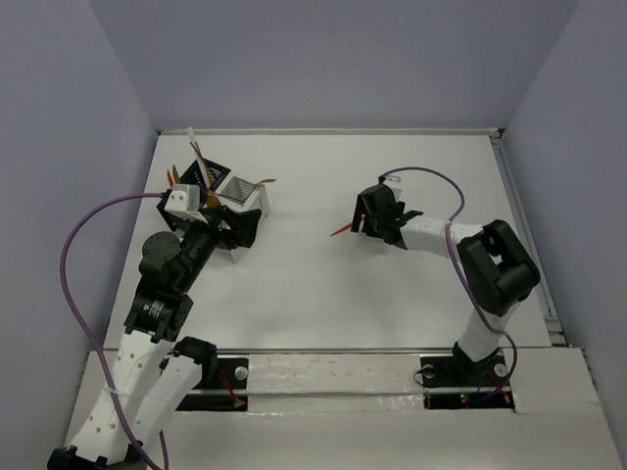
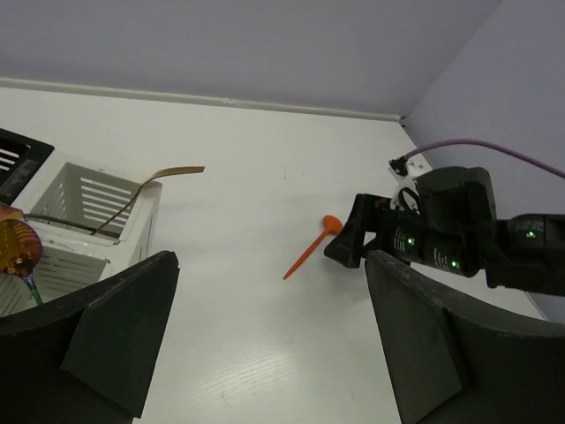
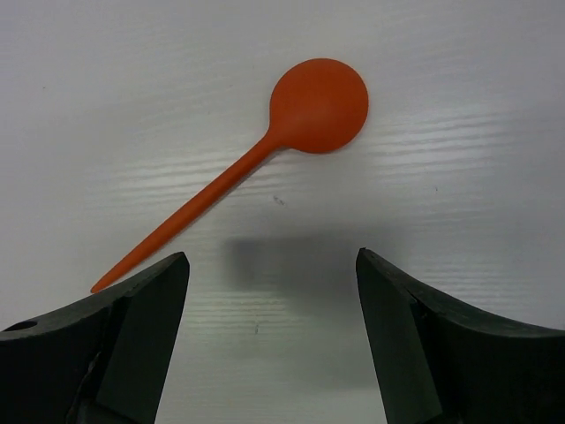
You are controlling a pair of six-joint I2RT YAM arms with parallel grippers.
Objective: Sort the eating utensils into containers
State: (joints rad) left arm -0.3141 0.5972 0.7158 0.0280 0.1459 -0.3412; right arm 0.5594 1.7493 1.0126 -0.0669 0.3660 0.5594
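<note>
An orange-red spoon (image 3: 313,106) lies flat on the table, with its handle pointing down-left. My right gripper (image 3: 272,256) hovers open just short of it, nothing between the fingers. From above, the spoon (image 1: 343,230) sticks out to the left of the right gripper (image 1: 364,221). The white container (image 1: 243,191) holds a copper utensil (image 2: 168,172). The black container (image 1: 196,176) beside it holds several utensils. My left gripper (image 1: 238,227) stands open and empty just in front of the white container (image 2: 88,212). In the left wrist view, the left gripper (image 2: 269,261) faces the spoon (image 2: 309,247) across the table.
A gold spoon bowl (image 2: 16,246) shows at the left edge of the left wrist view, next to the white container. The white table (image 1: 313,294) is walled at the back and sides. A purple cable (image 1: 431,176) loops over the right arm.
</note>
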